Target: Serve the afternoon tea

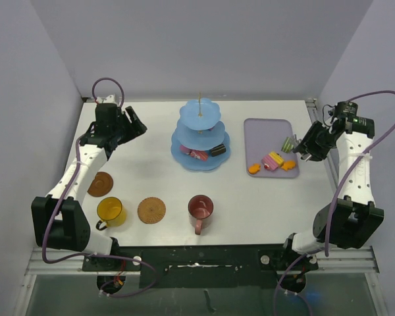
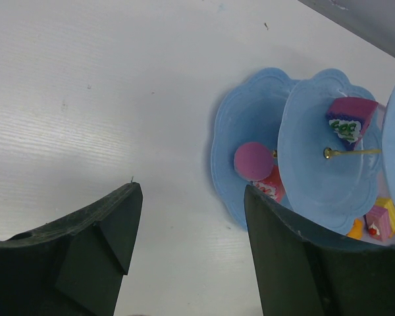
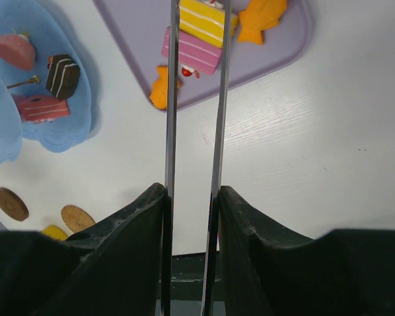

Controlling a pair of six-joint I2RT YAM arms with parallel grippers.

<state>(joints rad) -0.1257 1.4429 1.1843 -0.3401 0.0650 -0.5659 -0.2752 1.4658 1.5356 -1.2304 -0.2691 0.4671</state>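
The right end effector (image 3: 192,197) is gripping the thin metal tongs (image 3: 172,99). Its two fingers are pressing on the outer sides of the two blades, and the blades are standing a little apart. The blades are reaching over the lilac tray (image 3: 276,52), which is lying at the right part of the surface (image 1: 263,204). A yellow cake (image 3: 204,18) and a pink cake (image 3: 192,54) are lying together on the tray and are showing between the tips of the blades; whether the tips are touching them I cannot tell. Two orange pastries (image 3: 260,16) are lying on the tray beside these cakes.

The left end effector (image 2: 191,197) is hanging partly open, holding nothing, over the bare surface to the left of the light-blue stand (image 1: 201,141). The stand is standing in the middle, toward the far side. Its lowest tier is carrying a dark chocolate cake (image 1: 217,150), a red-pink slice (image 1: 199,155) and a round pink sweet (image 2: 253,160).

Near the front edge, the yellow mug (image 1: 110,211) and the dark-red mug (image 1: 201,208) are standing upright on the surface itself. One brown coaster (image 1: 151,210) is lying between the two mugs, and the other coaster (image 1: 101,184) is lying just behind the yellow mug, both of them bare
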